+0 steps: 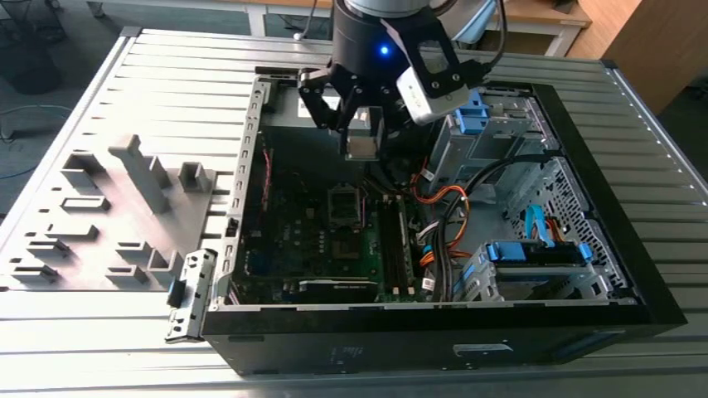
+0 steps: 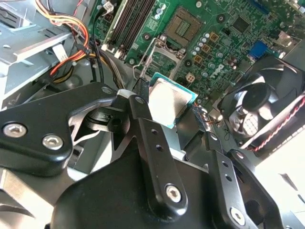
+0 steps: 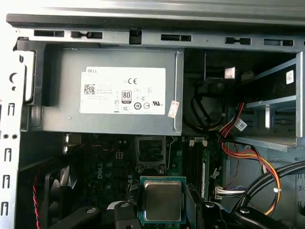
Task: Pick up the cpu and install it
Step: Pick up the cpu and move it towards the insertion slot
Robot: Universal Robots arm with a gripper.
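My gripper (image 1: 363,143) hangs over the open computer case (image 1: 619,249), shut on the cpu (image 1: 363,149). The cpu is a small square chip with a silver top and green rim. In both wrist views it sits pinched between the black fingers (image 2: 143,119): cpu (image 2: 170,101), cpu (image 3: 163,200). The chip floats above the green motherboard (image 1: 321,240). Its open socket (image 1: 345,203) lies just below and ahead of the chip, seen as socket (image 2: 183,21) and socket (image 3: 150,150), with its metal load frame raised.
A grey power supply (image 3: 109,95) with a white label fills the case's far end. A black fan (image 2: 259,109), memory slots (image 2: 131,19), orange and yellow cables (image 1: 443,199) and blue-handled drive cages (image 1: 536,253) crowd the socket. A grey fixture tray (image 1: 122,207) lies at the exterior view's left.
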